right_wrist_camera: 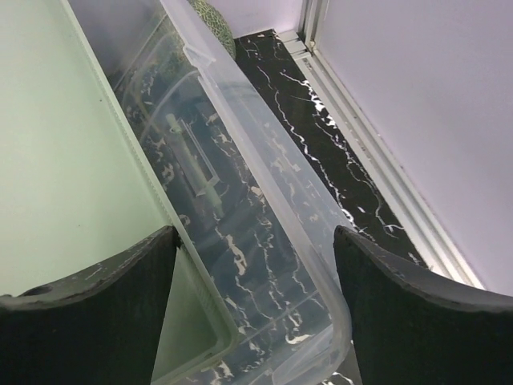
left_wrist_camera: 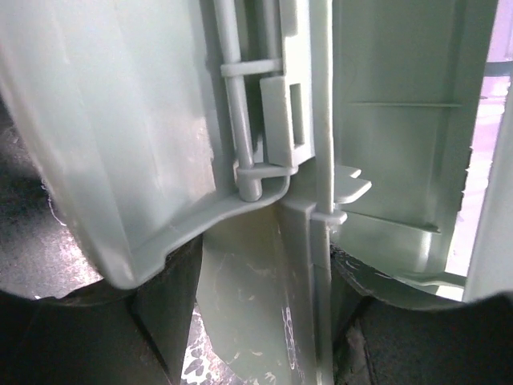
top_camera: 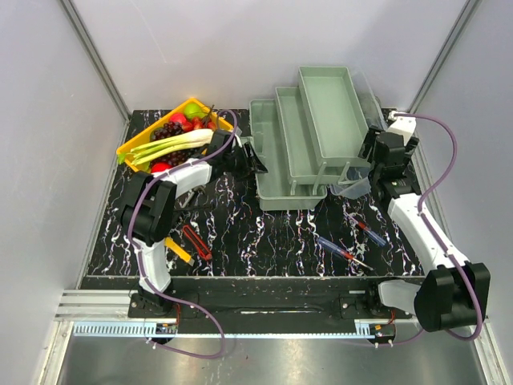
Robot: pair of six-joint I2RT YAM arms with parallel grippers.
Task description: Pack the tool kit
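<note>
The pale grey-green toolbox (top_camera: 282, 172) stands open at mid-table with its fold-out trays (top_camera: 329, 108) stepped up to the back right. Its clear lid (top_camera: 368, 98) hangs off the right side. My left gripper (top_camera: 255, 160) is open at the box's left end; in its wrist view (left_wrist_camera: 264, 321) the jaws straddle a wall rib of the toolbox (left_wrist_camera: 120, 120). My right gripper (top_camera: 372, 166) is open; in its wrist view (right_wrist_camera: 256, 305) the jaws straddle the lid's rim (right_wrist_camera: 264, 160) beside a green tray (right_wrist_camera: 64, 160). Two screwdrivers (top_camera: 341, 250) (top_camera: 369, 231), a red cutter (top_camera: 196, 241) and a yellow cutter (top_camera: 178, 249) lie on the table.
A yellow tray of fruit and vegetables (top_camera: 135, 146) sits at the back left, close behind my left arm. Grey walls with metal rails (right_wrist_camera: 385, 168) close in the black marbled table (top_camera: 272, 233) on both sides.
</note>
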